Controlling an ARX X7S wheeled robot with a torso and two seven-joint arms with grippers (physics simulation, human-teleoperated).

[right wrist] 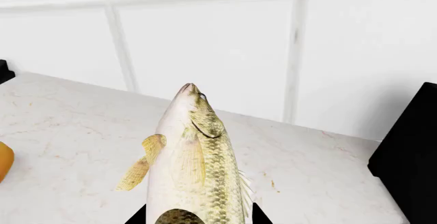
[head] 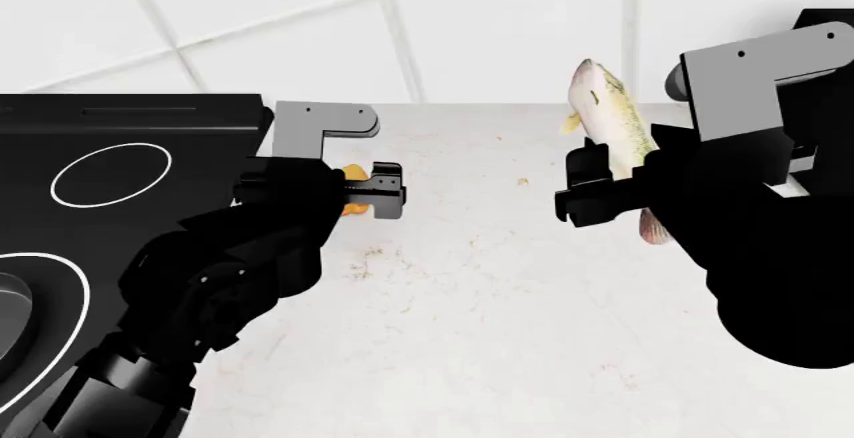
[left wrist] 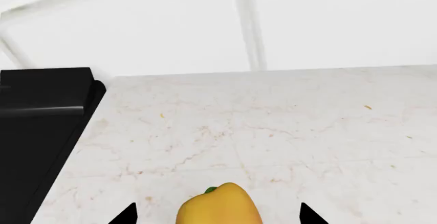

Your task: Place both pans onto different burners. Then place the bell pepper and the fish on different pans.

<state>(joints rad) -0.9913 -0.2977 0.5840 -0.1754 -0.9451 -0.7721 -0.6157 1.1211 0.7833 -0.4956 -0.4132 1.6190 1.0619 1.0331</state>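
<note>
Fish (head: 610,108) clamped in right pincer (head: 603,190), held head-up above surface (head: 481,308), tail hanging below. Bell pepper (head: 354,172) between spread fingers of left pincer (head: 378,189), not yet gripped. Risks: slick fish pivoting out during swing to cooktop (head: 120,188); pepper rolling off if closing off-centre. Pale marble surface, white tiled wall (head: 400,18).

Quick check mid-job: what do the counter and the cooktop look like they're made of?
The counter looks like polished marble or a similar stone: cream white with faint tan veins and specks. The cooktop looks like flat black glass, smooth and glossy, with white circles printed on it and a soft highlight along its edge in the left wrist view. Both are renders, so this is a judgement by look only.
</note>
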